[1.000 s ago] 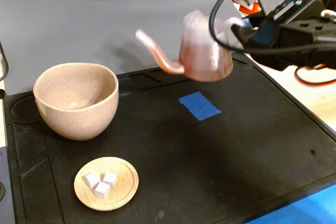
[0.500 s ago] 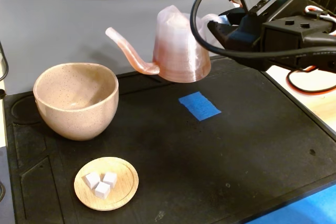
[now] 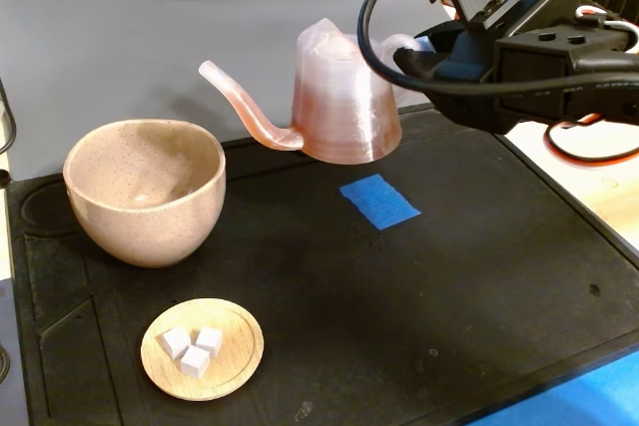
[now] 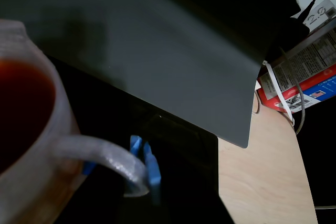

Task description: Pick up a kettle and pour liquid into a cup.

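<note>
The translucent pinkish kettle (image 3: pixel 344 97) hangs in the air above the black mat (image 3: pixel 449 276), roughly upright, with its thin spout pointing left toward the cup. My gripper (image 3: pixel 414 52) is shut on its loop handle (image 4: pixel 105 153) at the kettle's right side. Reddish liquid (image 4: pixel 21 108) fills the kettle (image 4: pixel 31 145) in the wrist view. The speckled beige-pink cup (image 3: pixel 145 192) stands on the mat at the left; the spout tip is just above and right of its rim. The cup's inside shows bare glaze.
A small wooden dish (image 3: pixel 203 349) with three white cubes lies in front of the cup. A blue tape square (image 3: pixel 379 200) lies on the mat below the kettle. A wooden tabletop (image 4: pixel 262 177) and printed boxes (image 4: pixel 307 72) are right of the mat.
</note>
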Robot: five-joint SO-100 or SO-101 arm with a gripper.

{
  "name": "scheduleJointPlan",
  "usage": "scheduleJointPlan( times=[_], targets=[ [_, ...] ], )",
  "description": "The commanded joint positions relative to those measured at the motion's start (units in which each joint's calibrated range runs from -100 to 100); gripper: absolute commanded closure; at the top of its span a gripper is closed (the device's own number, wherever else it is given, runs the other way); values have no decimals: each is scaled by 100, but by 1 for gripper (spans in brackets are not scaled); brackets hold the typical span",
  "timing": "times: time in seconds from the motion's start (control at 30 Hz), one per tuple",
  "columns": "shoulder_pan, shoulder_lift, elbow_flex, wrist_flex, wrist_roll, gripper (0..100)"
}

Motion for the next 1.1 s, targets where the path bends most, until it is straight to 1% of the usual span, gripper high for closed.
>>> scheduleJointPlan(
  times=[0.0,0.1,0.37,1.07],
  targets=[
    [-8,-92,-470,-42,11,100],
    [-8,-32,-470,-60,11,100],
    [-8,497,-1232,-8,17,100],
    [-320,514,-1186,1,27,100]
  ],
)
